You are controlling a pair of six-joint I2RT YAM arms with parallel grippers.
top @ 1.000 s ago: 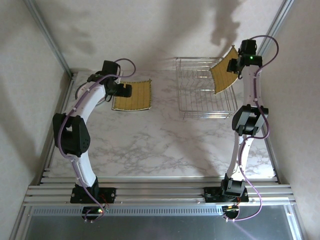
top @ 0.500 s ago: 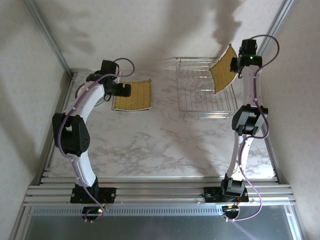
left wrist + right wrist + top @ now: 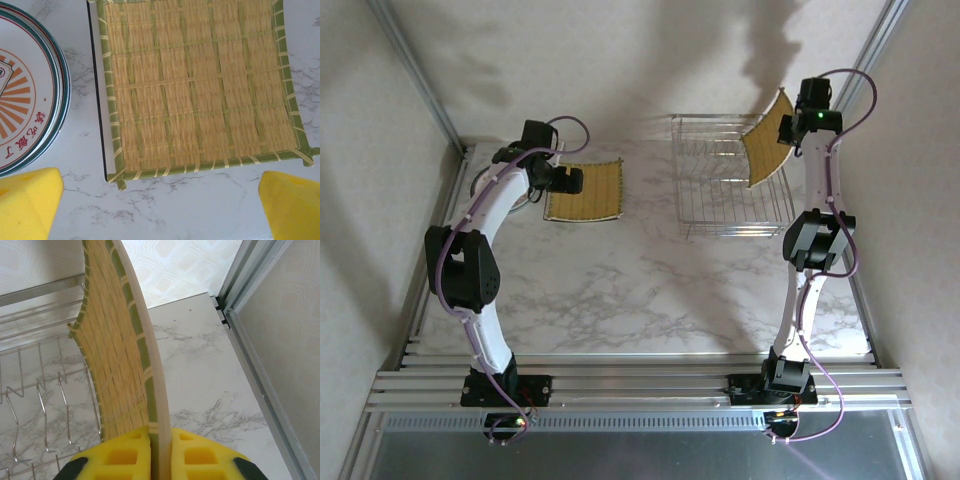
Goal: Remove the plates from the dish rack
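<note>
— Where does the plate sit against your right fingers?
— My right gripper (image 3: 160, 455) is clamped on the edge of a yellow woven square plate (image 3: 117, 355), green-bordered and standing edge-up over the right end of the dish rack (image 3: 35, 405).
— And the left?
— My left gripper (image 3: 160, 200) gapes wide above a second woven plate (image 3: 197, 85), flat on the marble, just beside stacked orange-patterned round plates (image 3: 25, 90)

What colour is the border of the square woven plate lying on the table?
Green with pale yellow stitches, on the square woven plate; left wrist view.
</note>
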